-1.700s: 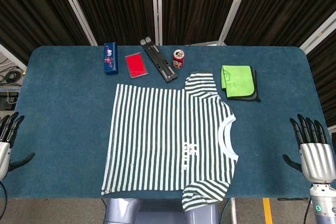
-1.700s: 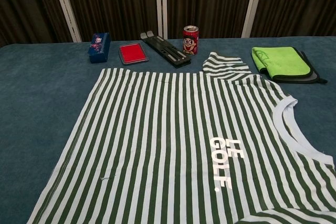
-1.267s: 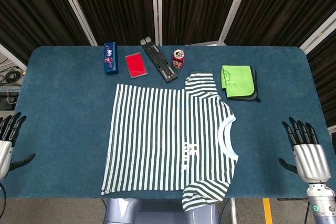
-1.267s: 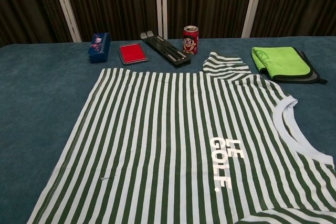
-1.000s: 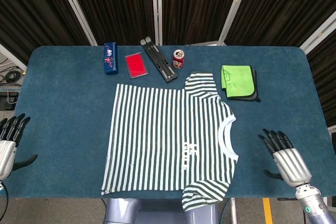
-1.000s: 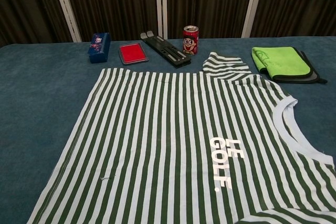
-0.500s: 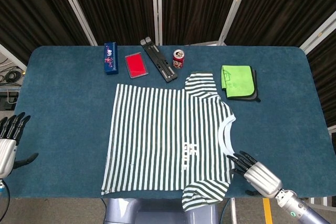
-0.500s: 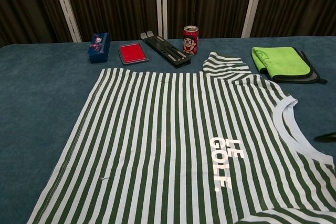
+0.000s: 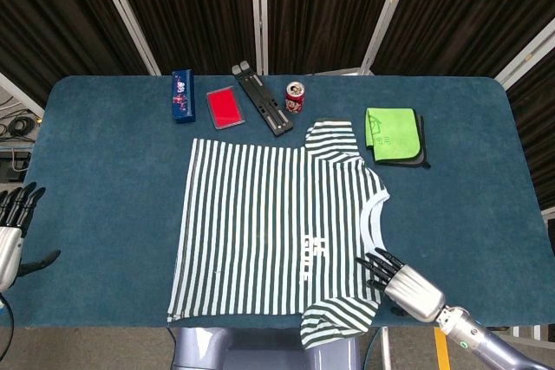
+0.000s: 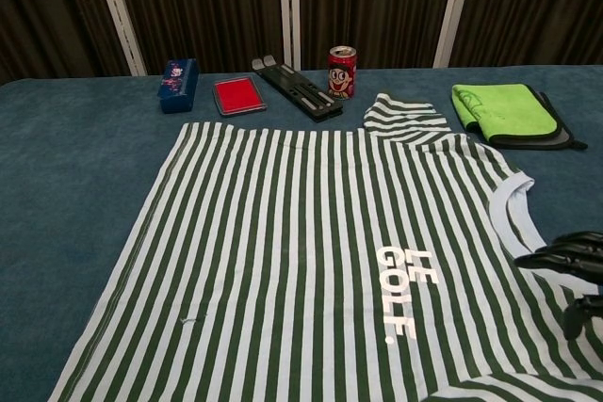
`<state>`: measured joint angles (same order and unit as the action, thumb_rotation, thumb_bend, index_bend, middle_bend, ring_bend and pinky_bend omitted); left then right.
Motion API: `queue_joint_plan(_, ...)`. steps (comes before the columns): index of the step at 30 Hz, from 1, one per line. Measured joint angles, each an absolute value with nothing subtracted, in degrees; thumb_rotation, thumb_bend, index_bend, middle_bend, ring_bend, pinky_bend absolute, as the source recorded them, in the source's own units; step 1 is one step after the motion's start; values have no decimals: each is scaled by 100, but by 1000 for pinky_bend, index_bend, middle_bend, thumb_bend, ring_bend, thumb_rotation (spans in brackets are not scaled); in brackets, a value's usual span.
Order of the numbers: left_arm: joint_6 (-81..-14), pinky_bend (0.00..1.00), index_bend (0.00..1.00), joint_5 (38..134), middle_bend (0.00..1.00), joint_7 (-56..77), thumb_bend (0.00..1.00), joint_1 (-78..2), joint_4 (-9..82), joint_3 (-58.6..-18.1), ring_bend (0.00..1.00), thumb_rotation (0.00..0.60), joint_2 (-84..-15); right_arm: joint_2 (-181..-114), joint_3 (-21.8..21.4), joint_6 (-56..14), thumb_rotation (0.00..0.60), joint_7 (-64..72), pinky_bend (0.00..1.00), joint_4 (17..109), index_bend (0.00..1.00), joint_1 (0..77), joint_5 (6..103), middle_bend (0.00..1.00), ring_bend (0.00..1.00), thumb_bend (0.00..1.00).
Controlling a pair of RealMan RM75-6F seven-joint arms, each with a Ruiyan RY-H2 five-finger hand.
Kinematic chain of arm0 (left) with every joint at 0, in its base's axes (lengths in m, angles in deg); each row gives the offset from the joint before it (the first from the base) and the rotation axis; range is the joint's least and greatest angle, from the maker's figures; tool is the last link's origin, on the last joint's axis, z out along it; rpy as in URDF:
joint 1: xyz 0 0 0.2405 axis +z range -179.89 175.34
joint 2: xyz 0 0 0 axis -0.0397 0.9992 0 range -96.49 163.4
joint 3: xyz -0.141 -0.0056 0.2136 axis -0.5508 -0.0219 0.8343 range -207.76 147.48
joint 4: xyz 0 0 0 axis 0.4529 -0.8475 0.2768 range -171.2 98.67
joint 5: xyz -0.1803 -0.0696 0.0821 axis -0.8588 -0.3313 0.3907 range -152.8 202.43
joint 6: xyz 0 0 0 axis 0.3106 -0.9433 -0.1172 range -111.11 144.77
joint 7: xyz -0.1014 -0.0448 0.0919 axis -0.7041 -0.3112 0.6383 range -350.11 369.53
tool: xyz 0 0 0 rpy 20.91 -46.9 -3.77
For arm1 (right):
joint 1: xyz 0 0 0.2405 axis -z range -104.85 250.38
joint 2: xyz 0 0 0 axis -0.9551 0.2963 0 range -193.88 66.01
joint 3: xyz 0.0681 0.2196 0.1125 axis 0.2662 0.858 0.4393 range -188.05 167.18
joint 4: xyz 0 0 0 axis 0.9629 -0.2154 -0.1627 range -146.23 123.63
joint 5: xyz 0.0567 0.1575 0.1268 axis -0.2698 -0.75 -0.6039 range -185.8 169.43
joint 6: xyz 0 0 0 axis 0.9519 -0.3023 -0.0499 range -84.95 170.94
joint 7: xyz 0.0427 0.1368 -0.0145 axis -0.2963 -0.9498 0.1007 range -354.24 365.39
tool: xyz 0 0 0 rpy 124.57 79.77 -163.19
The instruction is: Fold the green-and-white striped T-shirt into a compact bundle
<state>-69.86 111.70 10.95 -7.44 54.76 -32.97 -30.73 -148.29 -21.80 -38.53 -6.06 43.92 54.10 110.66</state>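
Observation:
The green-and-white striped T-shirt [image 9: 277,223] [image 10: 320,251] lies flat on the blue table, collar toward the right, one sleeve hanging over the front edge. My right hand [image 9: 401,286] [image 10: 570,265] reaches over the shirt's shoulder beside the white collar, fingers spread and pointing left, holding nothing. Whether its fingertips touch the cloth is unclear. My left hand [image 9: 10,230] hovers at the table's left edge, fingers apart, far from the shirt; the chest view does not show it.
Along the back of the blue table [image 9: 104,171] stand a blue box [image 9: 181,95], a red flat case [image 9: 225,108], a black folding stand [image 9: 262,99] and a red can [image 9: 296,97]. A folded green cloth on a dark cloth [image 9: 395,136] lies right of the far sleeve.
My right hand has swept from the table's right edge leftward and down onto the shirt's shoulder by the collar. The left hand has barely shifted. The shirt lies as before.

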Motion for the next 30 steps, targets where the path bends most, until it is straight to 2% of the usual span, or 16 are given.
queue_joint_plan(10,-6985,0,0,11122,0,1003,0,-743,5471,-3326,0,600,-3047,-15276,-2258,-3903,600,-646,0,3983,401,5286,11055,12,0,16)
queue_joint_plan(15,-6966,0,0,11102,0,990,0,-749,5464,-3330,0,600,-3042,-15455,-2274,-3935,600,-748,0,3893,411,5209,10988,17,0,169)
queue_joint_plan(22,-6959,0,0,11087,0,980,0,-750,5460,-3334,0,600,-3037,-15545,-2284,-4037,600,-908,0,3807,419,5175,10807,21,0,245)
queue_joint_plan(25,-6943,0,0,11095,0,988,0,-757,5459,-3325,0,600,-3044,-15521,-2295,-4089,600,-976,0,3813,469,5158,10742,21,0,278)
queue_joint_plan(30,-6902,0,0,11135,0,969,0,-773,5459,-3292,0,600,-3053,-15474,-2348,-4074,600,-1072,0,3860,625,5129,10672,15,0,343)
